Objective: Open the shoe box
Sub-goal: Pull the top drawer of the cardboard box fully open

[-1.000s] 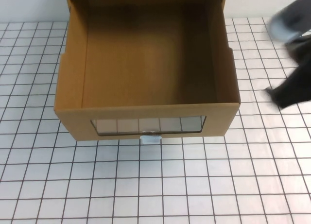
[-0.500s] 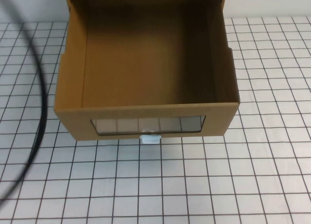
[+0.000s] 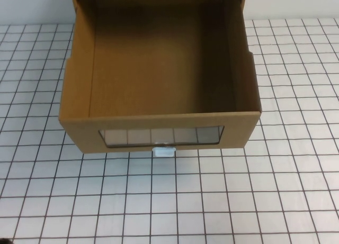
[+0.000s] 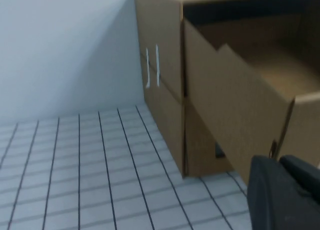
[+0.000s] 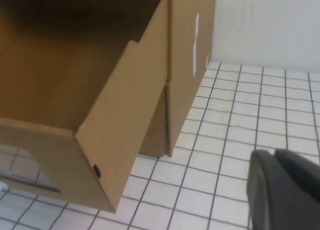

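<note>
The right tool (image 5: 280, 165) hangs low over the desk (image 5: 235, 140), pinched closed on nothing. The shoe box (image 5: 100, 120) stands ahead of it and off to one side, apart from it. The left tool (image 4: 279, 167) sits near the box's opposite flank, close to the drawer's corner but not touching it; whether it is open or closed I cannot tell. Only a dark tip of the left one shows from overhead (parked out wide, I'd guess, because the job looks done).

The drawer (image 3: 159, 69) stands pulled well out of its sleeve (image 5: 185, 65) toward the robot, bare inside. It is plain brown card, matte, with crisp folded edges. The front panel carries a clear film window (image 3: 161, 135) that shows the grid behind it. A small pale pull tab (image 3: 164, 151) sits just below, presumably what the drawer is drawn by. The desk is white, ruled in dark squares like tile.
</note>
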